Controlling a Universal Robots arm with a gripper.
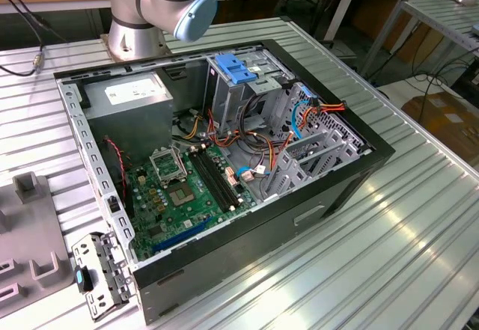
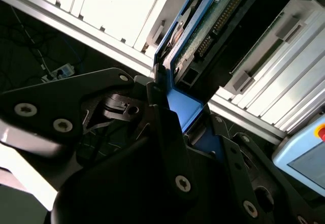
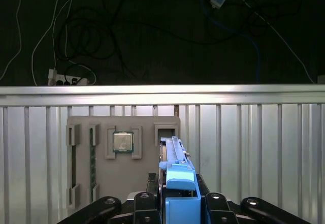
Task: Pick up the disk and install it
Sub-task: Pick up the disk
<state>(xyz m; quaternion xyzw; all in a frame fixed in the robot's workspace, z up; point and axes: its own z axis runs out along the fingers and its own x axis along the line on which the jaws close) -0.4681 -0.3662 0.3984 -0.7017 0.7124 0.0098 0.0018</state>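
Observation:
The disk is held edge-on, with its blue plastic carrier towards the camera. My gripper is shut on it, a black finger on either side. In the second wrist view the disk shows its green circuit board and connector. The blue carrier there sits between the fingers of the gripper. The disk hangs over a grey fixture plate on the ribbed metal table. The open computer case lies on its side, its metal drive cage on the exterior view's right.
The fixture plate carries a square chip and stands near the table's edge, with cables on the dark floor beyond. Inside the case are a green motherboard, a grey power-supply box, a blue latch and loose wires. The arm's base stands behind the case.

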